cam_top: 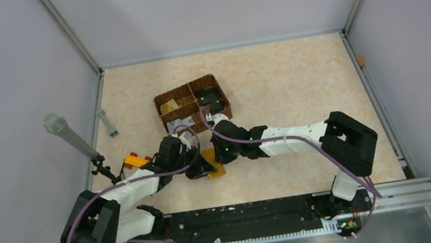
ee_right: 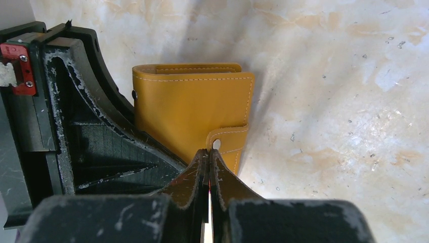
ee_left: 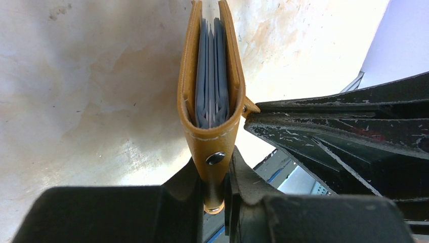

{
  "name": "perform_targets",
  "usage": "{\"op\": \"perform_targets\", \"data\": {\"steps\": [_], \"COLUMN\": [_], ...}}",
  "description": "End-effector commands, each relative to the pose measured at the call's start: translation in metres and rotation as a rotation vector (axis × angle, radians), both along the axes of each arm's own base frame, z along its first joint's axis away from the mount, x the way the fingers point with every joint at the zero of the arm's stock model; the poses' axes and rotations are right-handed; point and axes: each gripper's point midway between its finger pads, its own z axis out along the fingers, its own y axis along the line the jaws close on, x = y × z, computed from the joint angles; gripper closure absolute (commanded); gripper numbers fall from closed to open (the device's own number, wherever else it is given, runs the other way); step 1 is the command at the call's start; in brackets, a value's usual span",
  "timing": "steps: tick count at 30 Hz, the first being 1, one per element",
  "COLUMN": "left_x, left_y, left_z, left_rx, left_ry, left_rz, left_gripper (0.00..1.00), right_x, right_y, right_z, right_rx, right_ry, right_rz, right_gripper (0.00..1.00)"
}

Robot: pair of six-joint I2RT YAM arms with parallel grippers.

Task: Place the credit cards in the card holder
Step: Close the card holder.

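One flat mustard-orange folding card holder [ee_right: 189, 109] is standing on edge just in front of the brown woven compartment basket [cam_top: 179, 87], on the side facing the arm bases. Your left end effector [ee_left: 215, 185] is clamping the holder's studded lower end. Your right end effector [ee_right: 208, 158], on that same side of the basket, is sitting with its fingers pressed together on the end of the snap strap.

You are risking a twist. On so narrow a hold, any nudge against the strap could pivot the holder out of the clamp. Its mouth is gaping only slightly, so a card could jam on the rim.

Counting:
- one holder
- two end effectors
- one basket
- one pale yellowish card [cam_top: 168, 107] lying inside the basket
- several grey leaves inside the holder, cards or pockets I cannot tell
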Motion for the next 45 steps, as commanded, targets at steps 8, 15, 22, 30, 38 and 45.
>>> {"op": "perform_targets", "data": {"steps": [8, 15, 22, 30, 38, 45], "left_x": [0.006, 0.007, 0.006, 0.006, 0.006, 0.006], "left_y": [0.0, 0.0, 0.0, -0.001, -0.002, -0.003], "left_z": [0.002, 0.003, 0.002, 0.003, 0.003, 0.005], "left_rx": [0.014, 0.011, 0.01, 0.004, -0.003, -0.013], "left_ry": [-0.036, -0.038, -0.032, -0.035, -0.04, -0.058], "left_rz": [0.003, 0.005, 0.002, 0.002, -0.006, -0.022], "left_gripper": [1.0, 1.0, 1.0, 1.0, 1.0, 1.0], "right_x": [-0.009, -0.007, -0.004, -0.006, -0.012, -0.018], "right_y": [0.016, 0.015, 0.022, 0.028, 0.037, 0.043], "right_z": [0.002, 0.002, 0.01, 0.011, 0.012, 0.002], "right_rx": [0.012, 0.01, 0.044, 0.07, 0.125, 0.143], "right_ry": [0.004, -0.006, -0.026, -0.018, -0.006, 0.027], "right_rz": [0.055, 0.044, 0.047, 0.064, 0.112, 0.138], "right_gripper": [1.0, 1.0, 1.0, 1.0, 1.0, 1.0]}}
